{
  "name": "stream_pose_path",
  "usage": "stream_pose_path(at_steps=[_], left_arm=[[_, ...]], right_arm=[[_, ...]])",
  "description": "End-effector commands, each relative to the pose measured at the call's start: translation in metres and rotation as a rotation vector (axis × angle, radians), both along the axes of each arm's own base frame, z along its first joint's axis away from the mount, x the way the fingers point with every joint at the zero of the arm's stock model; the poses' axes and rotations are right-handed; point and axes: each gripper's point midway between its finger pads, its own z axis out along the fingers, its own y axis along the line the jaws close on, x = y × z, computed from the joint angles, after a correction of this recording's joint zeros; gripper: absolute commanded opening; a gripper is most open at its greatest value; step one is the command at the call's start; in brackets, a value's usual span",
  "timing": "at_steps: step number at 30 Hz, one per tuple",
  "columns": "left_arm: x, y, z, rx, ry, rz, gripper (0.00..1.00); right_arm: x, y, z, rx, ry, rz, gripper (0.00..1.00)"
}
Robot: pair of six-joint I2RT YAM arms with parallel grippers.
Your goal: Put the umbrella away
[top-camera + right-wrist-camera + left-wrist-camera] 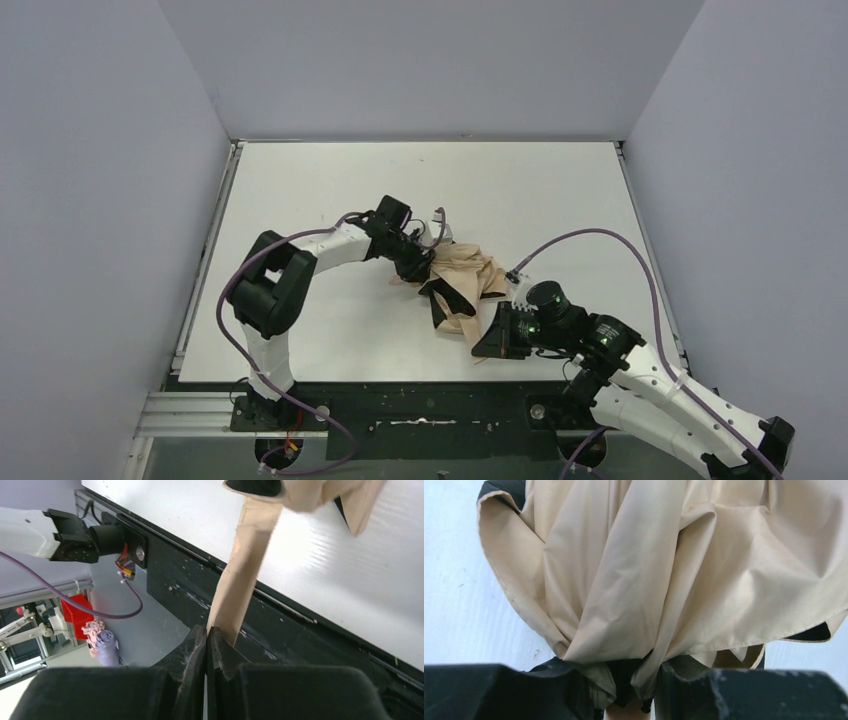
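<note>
The umbrella (pixel 462 285) lies loosely bunched at the middle of the white table (pixel 500 190), tan fabric with black patches. My left gripper (pixel 418 268) is at its left end, shut on the gathered fabric; in the left wrist view the tan folds (pixel 664 570) fill the frame and the gathered end sits between my fingers (pixel 629 695). My right gripper (pixel 487 343) is at the umbrella's near side, shut on a flat tan strap (pixel 245 575) that runs taut from the jaws (pixel 206 635) up to the fabric. The shaft is hidden.
The black front rail (pixel 430 395) of the table lies just below my right gripper. Grey walls enclose the table on three sides. The left arm's base (pixel 65 535) shows in the right wrist view.
</note>
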Motion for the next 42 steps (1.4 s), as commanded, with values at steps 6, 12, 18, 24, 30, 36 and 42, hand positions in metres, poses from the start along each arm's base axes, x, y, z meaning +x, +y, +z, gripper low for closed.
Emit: stream_pose_path(at_steps=[6,12,18,24,30,36,42], left_arm=[[0.045,0.003,0.031,0.062,-0.120,0.060,0.00],[0.065,0.008,0.032,0.102,-0.171,0.095,0.00],[0.079,0.012,0.036,0.124,-0.226,0.136,0.00],[0.092,0.017,0.036,0.153,-0.269,0.192,0.00],[0.099,0.020,0.038,0.155,-0.307,0.230,0.00],[0.097,0.020,0.038,0.157,-0.337,0.231,0.00],[0.090,0.016,0.039,0.145,-0.355,0.195,0.00]], right_arm=[[-0.033,-0.021,-0.030,-0.061,0.138,0.022,0.00],[-0.038,-0.030,-0.054,-0.119,0.183,0.001,0.00],[-0.046,-0.036,-0.076,-0.153,0.239,-0.020,0.00],[-0.060,-0.039,-0.095,-0.191,0.296,-0.007,0.00],[-0.071,-0.037,-0.112,-0.257,0.291,0.027,0.00],[-0.068,-0.041,-0.119,-0.370,0.194,0.042,0.00],[-0.055,-0.037,-0.110,-0.371,0.112,0.034,0.12]])
